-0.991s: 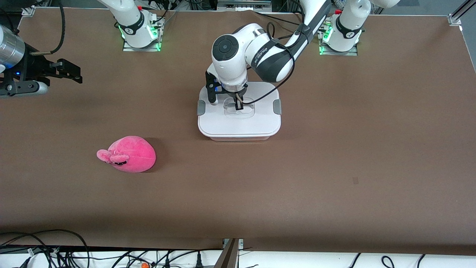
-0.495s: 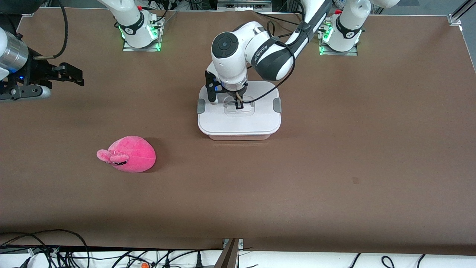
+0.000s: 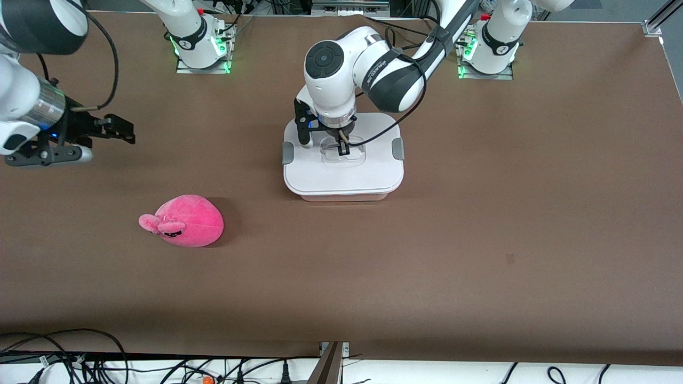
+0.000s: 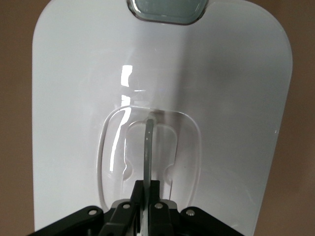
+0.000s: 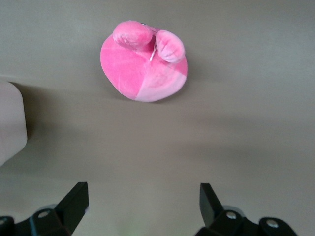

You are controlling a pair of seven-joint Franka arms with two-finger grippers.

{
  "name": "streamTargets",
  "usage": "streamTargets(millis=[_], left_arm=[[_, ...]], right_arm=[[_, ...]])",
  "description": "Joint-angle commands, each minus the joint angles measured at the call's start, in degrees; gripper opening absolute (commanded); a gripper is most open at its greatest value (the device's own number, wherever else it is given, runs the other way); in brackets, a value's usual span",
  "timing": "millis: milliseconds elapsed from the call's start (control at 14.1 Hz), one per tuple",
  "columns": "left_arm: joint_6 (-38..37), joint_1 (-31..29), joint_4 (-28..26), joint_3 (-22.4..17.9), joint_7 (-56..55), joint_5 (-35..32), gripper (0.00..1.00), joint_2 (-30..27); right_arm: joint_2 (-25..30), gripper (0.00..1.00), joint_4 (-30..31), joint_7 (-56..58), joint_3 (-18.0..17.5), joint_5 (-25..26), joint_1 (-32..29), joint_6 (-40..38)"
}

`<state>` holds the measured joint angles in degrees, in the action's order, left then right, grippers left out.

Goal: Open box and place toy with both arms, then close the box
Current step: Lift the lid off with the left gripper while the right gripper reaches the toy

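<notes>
The box (image 3: 341, 178) stands in the middle of the table, its white lid (image 4: 74, 98) on and a grey clip (image 3: 397, 149) at each end. My left gripper (image 3: 343, 149) reaches down onto the lid and is shut on the thin clear handle (image 4: 148, 147) in the recess; in the left wrist view the left gripper (image 4: 147, 184) pinches that fin. The pink toy (image 3: 187, 221) lies on the table nearer the front camera, toward the right arm's end. My right gripper (image 3: 121, 132) hangs open over bare table at that end; its wrist view shows the toy (image 5: 142, 66) off from the right gripper (image 5: 142, 196).
The brown table (image 3: 480, 240) carries only the box and the toy. A corner of the box (image 5: 10, 123) shows in the right wrist view. Cables (image 3: 80, 362) lie along the table's edge nearest the front camera. Both arm bases (image 3: 200, 53) glow green.
My right arm has swung in from the table's end toward the middle, bringing its open gripper closer to the toy. My left gripper has stayed at the lid's handle.
</notes>
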<state>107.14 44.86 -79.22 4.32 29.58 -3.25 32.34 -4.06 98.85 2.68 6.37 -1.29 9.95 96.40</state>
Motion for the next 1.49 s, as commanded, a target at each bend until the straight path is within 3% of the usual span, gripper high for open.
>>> streamTargets(millis=[0,354,708,920,1062,1415], left_arm=[[-1.57,-0.12,-0.59,-0.1,-0.4,-0.53,0.0,-2.45],[-8.08,-3.37,-0.32,-0.01,-0.31,0.26,0.0,-7.55],[-13.96,-8.72,-0.32,-0.45,-0.4,0.7,0.0,-12.37],[-19.15,-18.37,0.64,0.07,0.82,0.35,0.0,-15.37],[-20.39,-23.04,1.61,-0.89,6.17,-0.17,0.0,-15.38],[-20.57,-40.96,1.52,-0.89,14.8,-0.09,0.0,-15.55]], right_arm=[[-0.68,1.0,1.69,-0.22,-0.13,-1.34,-0.29,2.82],[-1.91,1.0,1.87,-0.22,-0.13,-1.35,-0.29,4.05],[-11.03,1.0,2.04,-0.22,0.48,-3.8,-0.81,13.0],[-15.53,1.0,1.26,0.75,0.66,-10.38,-2.13,18.98],[-17.2,1.0,0.47,1.1,0.66,-10.84,-2.13,21.45],[-20.19,1.0,0.55,1.1,0.66,-10.93,-1.87,27.43]])
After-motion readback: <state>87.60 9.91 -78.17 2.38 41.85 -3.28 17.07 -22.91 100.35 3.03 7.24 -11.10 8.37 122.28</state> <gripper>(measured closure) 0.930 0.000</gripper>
